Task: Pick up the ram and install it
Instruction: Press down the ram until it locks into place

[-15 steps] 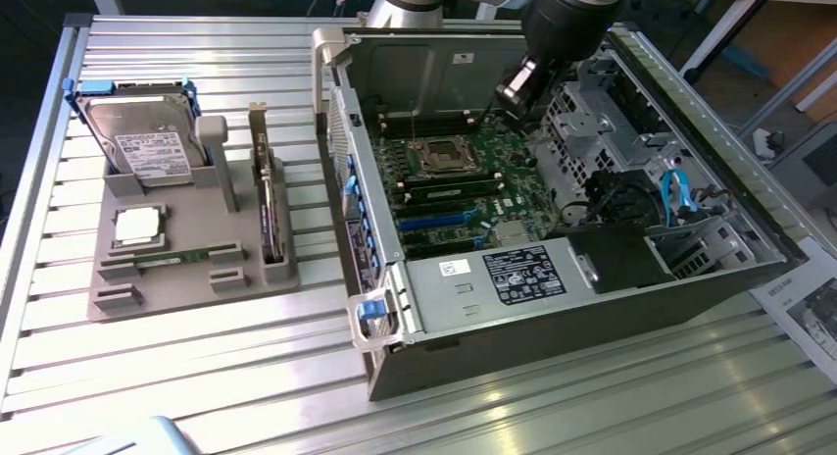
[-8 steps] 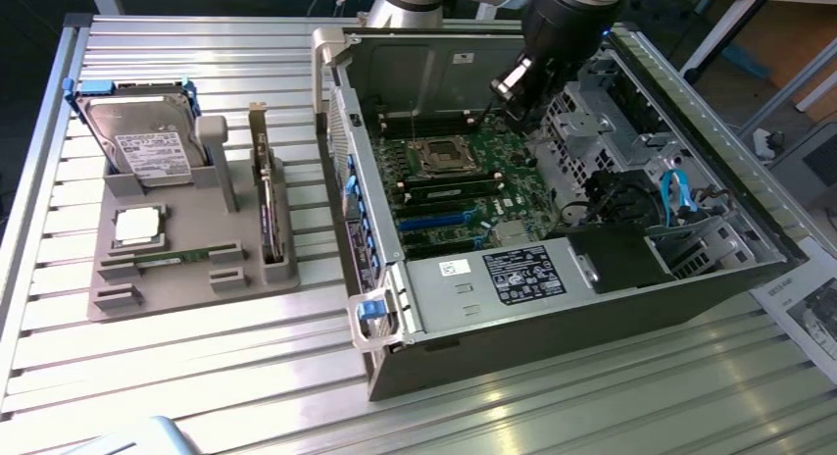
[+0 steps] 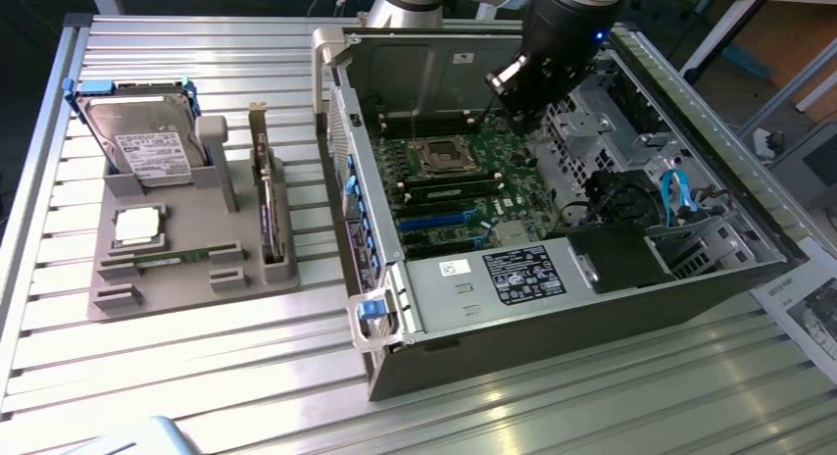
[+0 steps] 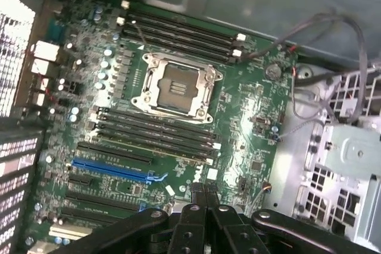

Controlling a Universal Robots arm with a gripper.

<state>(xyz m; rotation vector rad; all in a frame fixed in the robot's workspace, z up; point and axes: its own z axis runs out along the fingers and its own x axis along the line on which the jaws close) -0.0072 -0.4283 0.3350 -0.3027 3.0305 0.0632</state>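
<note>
Starting at the near edge of the exterior view, a slatted metal table [image 3: 196, 377] carries an open computer case [image 3: 550, 328] lying on its side, with a black labelled cover [image 3: 523, 276] at its near end. Just to the exterior view's left of the case stands a grey fixture tray [image 3: 196, 288]. The ram [image 3: 172, 258] stands on edge in slotted holders near the tray's front, a thin green strip just in front of the square silver CPU chip [image 3: 139, 227]. It is well apart from the gripper. An expansion card [image 3: 270, 210] stands on edge along the tray's case-side rim, and a hard drive [image 3: 148, 141] leans upright at the tray's far end.

Inside the case, the green motherboard [image 3: 458, 195] shows an open CPU socket [image 3: 438, 153] with dark memory slots on either side of it. A blue cable [image 3: 676, 195] loops in the bay toward the exterior view's right.

Farther back, the gripper [image 3: 519, 122] hangs over the far part of the board. In the wrist view its black fingers [image 4: 196, 197] are pressed together with nothing between them. The gripper [image 4: 205, 191] is poised above the motherboard [image 4: 250, 123], near a blue expansion slot [image 4: 116, 169] and the four dark memory slots [image 4: 155, 132] beside the CPU socket [image 4: 177, 85].
</note>
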